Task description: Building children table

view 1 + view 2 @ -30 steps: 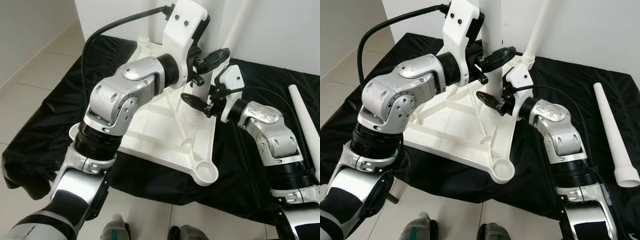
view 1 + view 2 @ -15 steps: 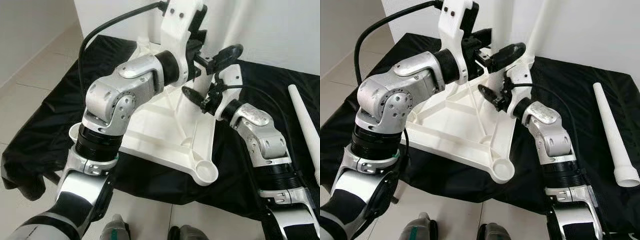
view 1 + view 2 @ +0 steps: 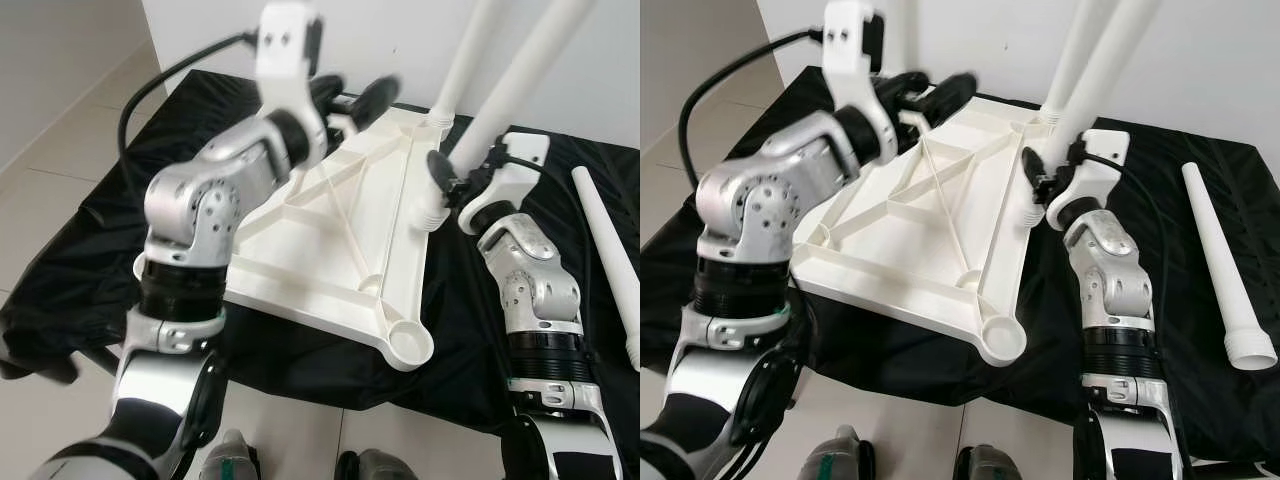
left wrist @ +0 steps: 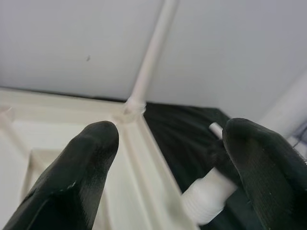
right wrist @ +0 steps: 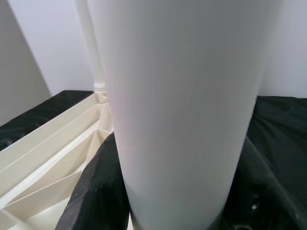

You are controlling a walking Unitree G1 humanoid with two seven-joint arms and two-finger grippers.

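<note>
The white table top lies upside down on a black cloth. A far white leg stands in its far right socket, and a nearer leg, held out of any socket, leans to the right. My right gripper is shut on the nearer leg close to its base, with black fingers on both sides of it. My left gripper hovers open over the table top's far edge, and nothing lies between its fingers. A third leg lies loose on the cloth at the right.
The front corner socket of the table top holds no leg. A white wall rises just behind the cloth. Tiled floor lies to the left. My feet stand at the cloth's near edge.
My left gripper has swung left, away from the nearer leg, and now hangs open. My right gripper has shut on that leg's base. The leg now leans right.
</note>
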